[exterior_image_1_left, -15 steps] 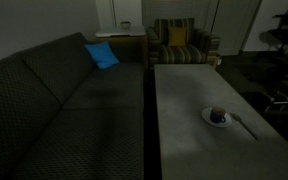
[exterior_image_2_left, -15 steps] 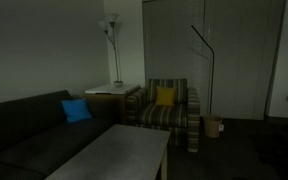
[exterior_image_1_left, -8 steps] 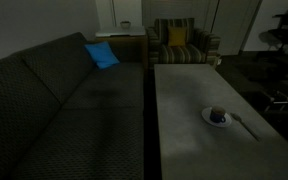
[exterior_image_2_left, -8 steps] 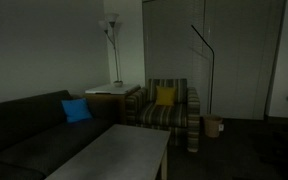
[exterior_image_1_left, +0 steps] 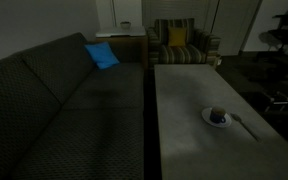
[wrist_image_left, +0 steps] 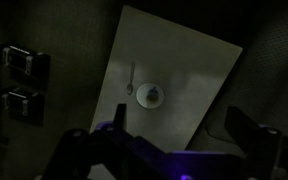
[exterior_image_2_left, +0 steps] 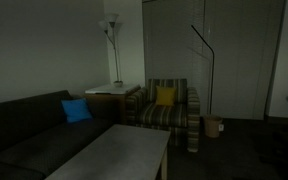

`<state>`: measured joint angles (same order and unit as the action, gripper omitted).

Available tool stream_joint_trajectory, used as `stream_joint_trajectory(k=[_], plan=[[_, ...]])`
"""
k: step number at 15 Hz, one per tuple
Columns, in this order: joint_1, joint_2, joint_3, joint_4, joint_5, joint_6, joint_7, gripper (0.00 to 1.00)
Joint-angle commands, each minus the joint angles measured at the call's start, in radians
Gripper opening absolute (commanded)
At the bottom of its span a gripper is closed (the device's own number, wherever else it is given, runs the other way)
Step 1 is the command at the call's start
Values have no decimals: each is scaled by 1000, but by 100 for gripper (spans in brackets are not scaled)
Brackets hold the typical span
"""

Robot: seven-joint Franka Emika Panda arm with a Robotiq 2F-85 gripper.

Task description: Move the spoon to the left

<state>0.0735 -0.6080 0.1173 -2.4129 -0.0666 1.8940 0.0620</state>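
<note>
Zero progress: the spoon [wrist_image_left: 132, 78] lies untouched on the table [wrist_image_left: 184, 60], just beside the saucer [wrist_image_left: 141, 102] and cup [wrist_image_left: 152, 96], well below the gripper [wrist_image_left: 176, 122], whose jaws stand wide and empty. Descent, grasp and leftward shift are all still to do. Dim light blurs the spoon's bowl; the arm shows in neither exterior view, and the wrist view crops the gripper's base.

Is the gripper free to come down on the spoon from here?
Likely yes: the spoon lies exposed on the table beside the saucer, nothing over it; the open gripper hangs high above.
</note>
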Motion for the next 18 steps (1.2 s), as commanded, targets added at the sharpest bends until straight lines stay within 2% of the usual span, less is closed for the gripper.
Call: stream_joint_trajectory(k=[1,4,8,15,18], plan=[[15,-1,-16,-45,-36,111,-71,100],[5,54,-62,-74,-6,240,-105,100],[-16,164,-109,-90,0,353,-111,100],[-67,396,-163,-50,21,433,-76,100],[-93,492,-175,-13,28,417,-41,100]])
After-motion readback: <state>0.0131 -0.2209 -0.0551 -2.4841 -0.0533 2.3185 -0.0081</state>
